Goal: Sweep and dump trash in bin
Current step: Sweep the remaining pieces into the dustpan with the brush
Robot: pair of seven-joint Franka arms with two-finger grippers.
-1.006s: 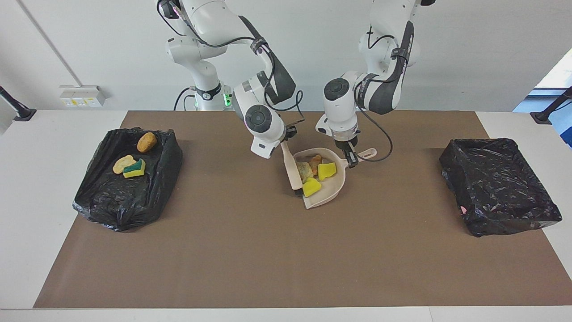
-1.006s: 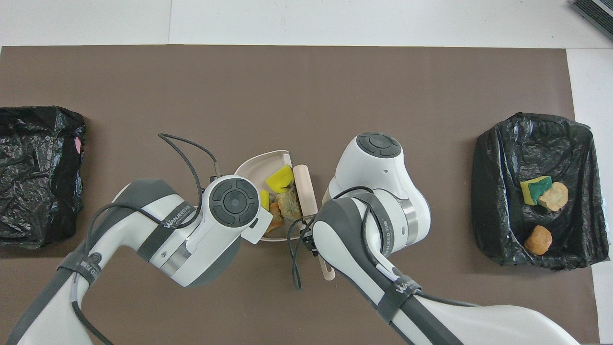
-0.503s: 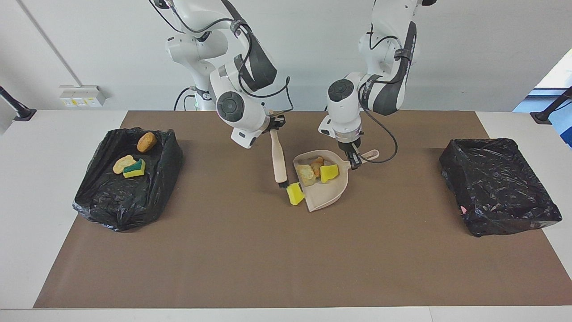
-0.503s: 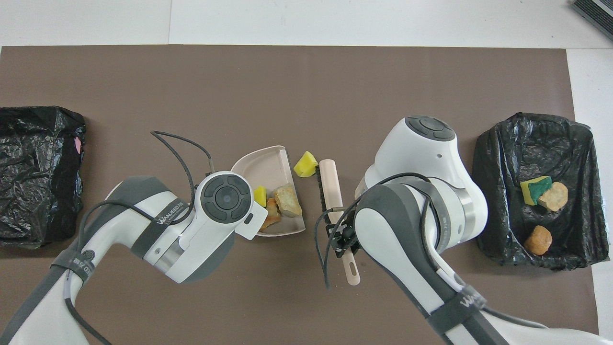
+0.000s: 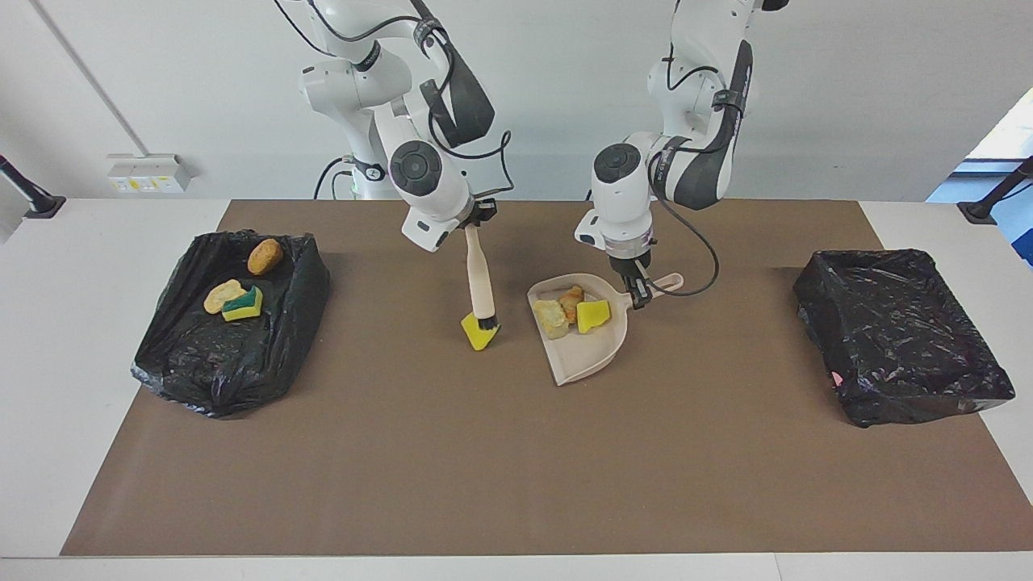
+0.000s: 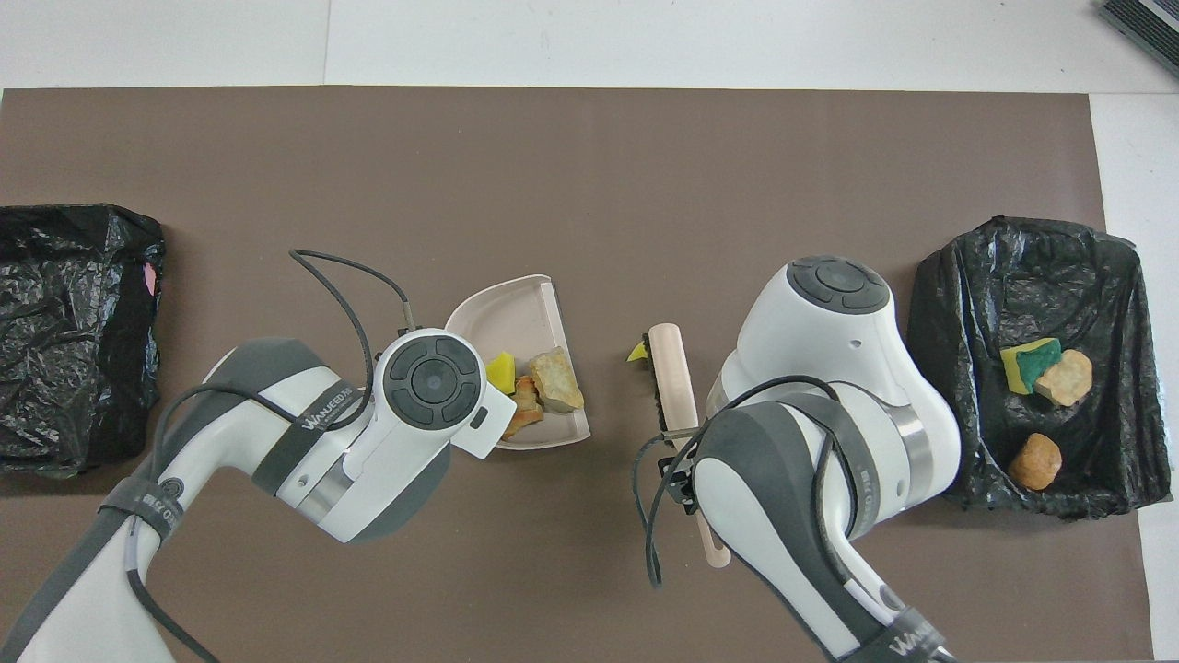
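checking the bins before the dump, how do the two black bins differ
The bin at the right arm's end already holds scraps: a yellow-green sponge piece and two tan lumps. The bin at the left arm's end shows none.
The first bin's bag sags and looks slumped; the second's sides stand squarer.
Both have black bag liners and sit on the brown mat.

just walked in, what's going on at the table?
Sweeping trash. The left gripper holds the beige dustpan by its handle, with three scraps in it. The right gripper holds the brush, its bristles at a yellow sponge scrap lying on the mat beside the pan. One bin already holds three pieces.
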